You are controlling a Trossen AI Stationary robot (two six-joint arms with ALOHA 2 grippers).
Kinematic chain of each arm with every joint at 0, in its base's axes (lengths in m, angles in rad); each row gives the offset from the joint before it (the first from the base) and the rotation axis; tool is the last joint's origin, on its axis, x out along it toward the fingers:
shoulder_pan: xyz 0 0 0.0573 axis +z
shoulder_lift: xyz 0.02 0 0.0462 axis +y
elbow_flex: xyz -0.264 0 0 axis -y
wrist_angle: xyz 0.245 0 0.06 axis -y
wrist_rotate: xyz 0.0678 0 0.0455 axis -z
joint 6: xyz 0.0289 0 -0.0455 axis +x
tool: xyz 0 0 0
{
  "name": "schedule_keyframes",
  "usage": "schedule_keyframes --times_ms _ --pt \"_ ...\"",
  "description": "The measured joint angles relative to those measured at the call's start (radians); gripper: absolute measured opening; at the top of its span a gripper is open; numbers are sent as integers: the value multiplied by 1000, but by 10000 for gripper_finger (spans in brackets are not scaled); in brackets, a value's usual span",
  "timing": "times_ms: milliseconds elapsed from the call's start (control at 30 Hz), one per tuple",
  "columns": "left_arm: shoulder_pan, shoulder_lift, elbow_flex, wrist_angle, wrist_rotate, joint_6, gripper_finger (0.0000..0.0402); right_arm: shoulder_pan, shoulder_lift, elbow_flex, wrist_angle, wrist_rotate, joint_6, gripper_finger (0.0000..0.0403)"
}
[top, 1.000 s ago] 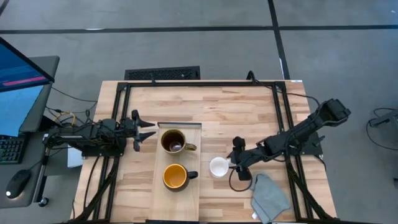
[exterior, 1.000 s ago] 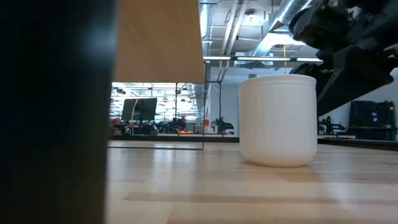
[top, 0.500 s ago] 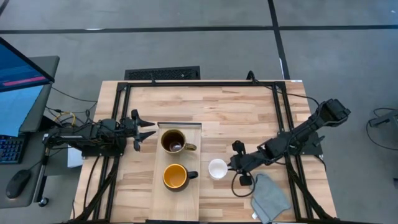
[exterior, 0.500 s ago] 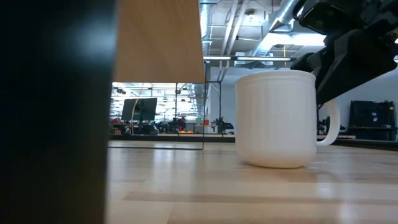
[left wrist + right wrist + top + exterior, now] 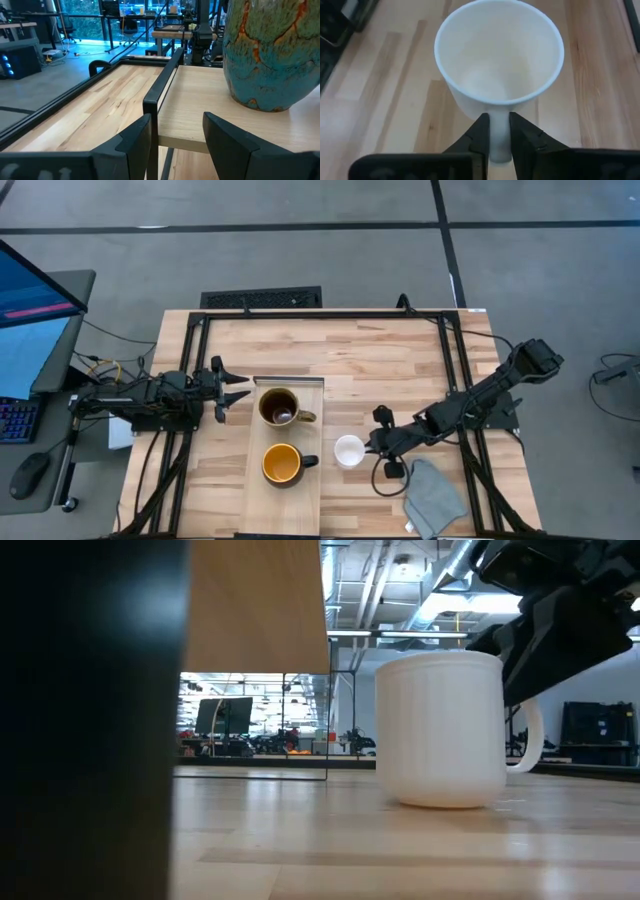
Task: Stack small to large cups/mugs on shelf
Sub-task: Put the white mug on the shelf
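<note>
Your right gripper (image 5: 499, 131) pinches the small white ceramic mug's (image 5: 499, 55) handle at frame centre; it seems to sit on the tabletop. Left gripper (image 5: 237, 394) waits spread apart, left of the pale wooden shelf board (image 5: 258, 496).

The left tool (image 5: 175, 142), fingers apart, faces the shelf (image 5: 200, 107) bearing a mug (image 5: 272, 52).

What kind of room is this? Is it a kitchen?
Probably not a kitchen: more likely a robot lab or workshop. A black metal frame edges the wooden table, a computer screen stands beside it, and ceiling ducts run overhead.
</note>
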Motion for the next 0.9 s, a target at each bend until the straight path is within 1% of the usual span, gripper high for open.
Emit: schedule_keyframes --times_ms 133,467,667,900 --pt "0 0 0 0 0 0 169 1 -1 45 -32 0 0 70" --pt "0 0 0 0 0 0 169 4 -1 199 -272 0 0 69" --pt "0 0 0 0 0 0 169 34 -2 301 -383 5 1 69" --pt "0 0 0 0 -1 0 169 98 -2 421 -517 67 50 69"
